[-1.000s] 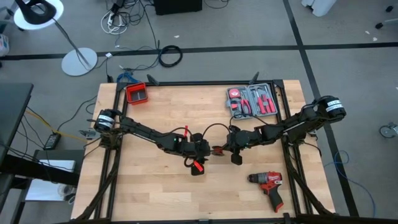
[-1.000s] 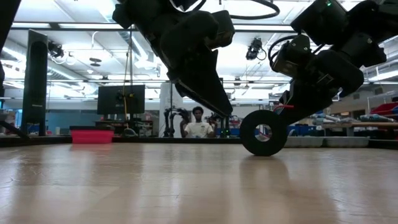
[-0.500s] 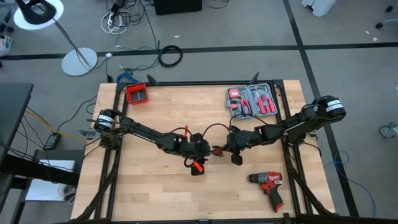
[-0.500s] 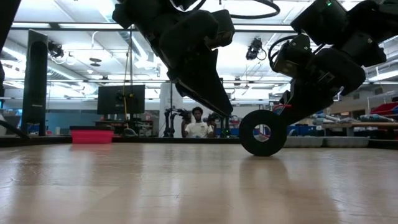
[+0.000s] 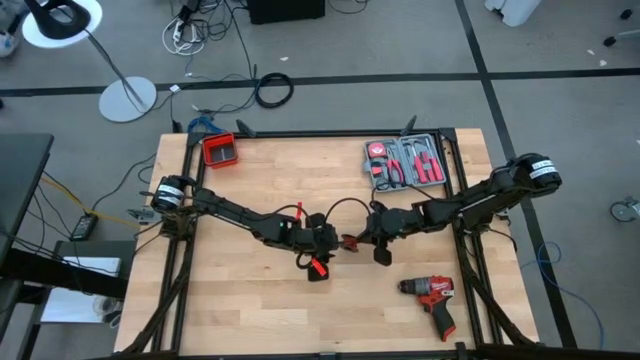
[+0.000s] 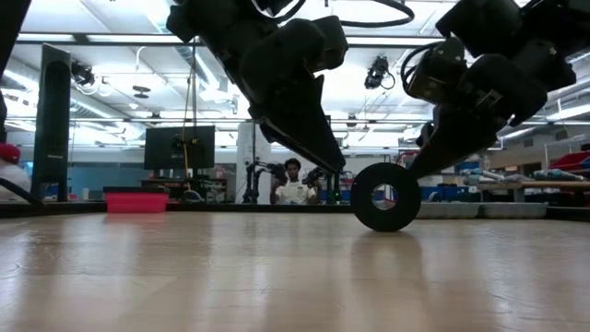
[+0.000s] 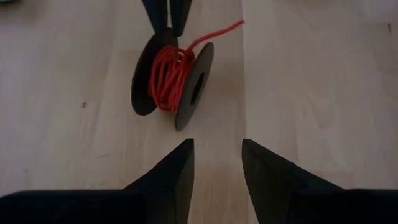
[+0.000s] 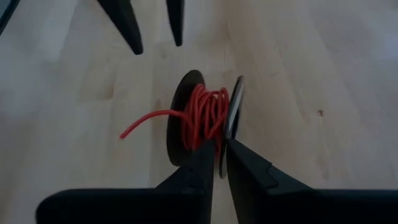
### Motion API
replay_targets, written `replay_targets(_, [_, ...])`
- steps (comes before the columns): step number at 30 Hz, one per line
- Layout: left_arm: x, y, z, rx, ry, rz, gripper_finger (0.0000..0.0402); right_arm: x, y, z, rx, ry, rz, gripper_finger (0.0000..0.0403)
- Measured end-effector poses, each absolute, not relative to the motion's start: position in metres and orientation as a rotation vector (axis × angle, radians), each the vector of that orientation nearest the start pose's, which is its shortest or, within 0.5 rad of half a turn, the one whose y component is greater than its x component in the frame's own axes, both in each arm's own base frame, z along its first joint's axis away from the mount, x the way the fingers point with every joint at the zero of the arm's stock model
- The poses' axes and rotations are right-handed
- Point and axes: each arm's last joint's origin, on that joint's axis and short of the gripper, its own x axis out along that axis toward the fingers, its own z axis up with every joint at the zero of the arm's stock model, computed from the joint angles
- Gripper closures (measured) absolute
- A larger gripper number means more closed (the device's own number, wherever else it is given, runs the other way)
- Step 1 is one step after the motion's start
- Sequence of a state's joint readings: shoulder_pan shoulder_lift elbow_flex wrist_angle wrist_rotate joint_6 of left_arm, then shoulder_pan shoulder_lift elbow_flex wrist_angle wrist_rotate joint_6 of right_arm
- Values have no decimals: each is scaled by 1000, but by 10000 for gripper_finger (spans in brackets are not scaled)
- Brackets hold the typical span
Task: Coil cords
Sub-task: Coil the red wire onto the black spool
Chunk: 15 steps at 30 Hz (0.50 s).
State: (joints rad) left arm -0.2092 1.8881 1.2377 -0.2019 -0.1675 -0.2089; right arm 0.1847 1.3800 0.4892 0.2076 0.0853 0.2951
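The right gripper (image 8: 216, 163) is clenched on the spool (image 8: 205, 118), its narrow-set fingers reaching into the groove against the red cord (image 8: 208, 115) and one flange. The left gripper (image 7: 216, 163) stands released just short of the spool (image 7: 174, 78), fingers parted and touching nothing.

The spool is two thin black discs standing on edge on the pale wooden table (image 5: 250, 310), with glossy red cord wound loosely between them and one loose end sticking out.

Both dark arms reach inward and low, meeting at the table's middle (image 5: 350, 243). A red drill (image 5: 432, 297) lies near the front edge.
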Motion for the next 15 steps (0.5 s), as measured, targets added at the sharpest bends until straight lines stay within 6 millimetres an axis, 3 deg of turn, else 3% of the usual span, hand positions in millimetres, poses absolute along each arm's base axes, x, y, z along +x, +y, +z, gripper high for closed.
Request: replay_targets(15, [389, -78, 181, -37, 835, 50, 264, 241, 43, 148, 181, 699, -20, 351])
